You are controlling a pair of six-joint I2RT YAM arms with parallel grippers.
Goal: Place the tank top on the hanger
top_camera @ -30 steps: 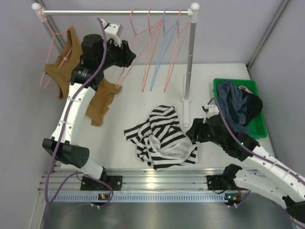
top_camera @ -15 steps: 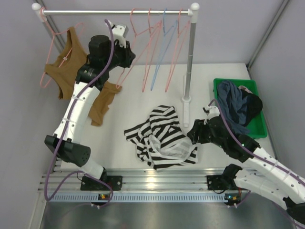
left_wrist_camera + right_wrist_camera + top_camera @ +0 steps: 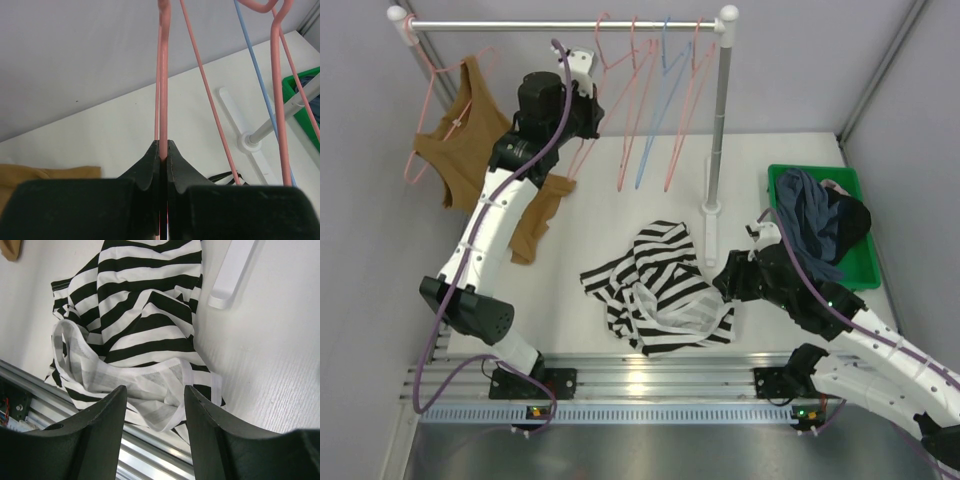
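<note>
The black-and-white striped tank top (image 3: 655,285) lies crumpled on the table near the front rail; it also fills the right wrist view (image 3: 145,315). My right gripper (image 3: 725,275) hovers over its right edge, open, with nothing between its fingers (image 3: 155,390). My left gripper (image 3: 588,100) is raised to the rail of hangers. It is shut on the wire of a pink hanger (image 3: 578,160). In the left wrist view the pink hanger wire (image 3: 164,75) runs straight up out of the pinched fingertips of the left gripper (image 3: 164,146).
A brown tank top (image 3: 460,140) hangs on a pink hanger at the rail's (image 3: 520,25) left end. More pink hangers (image 3: 685,110) and a blue one (image 3: 655,120) hang right of my left gripper. The rack post (image 3: 720,110) stands mid-table. A green bin (image 3: 785,178) holds dark clothes.
The left gripper has closed on the pink hanger wire and its wrist has shifted slightly right along the rail. The right arm has barely moved.
</note>
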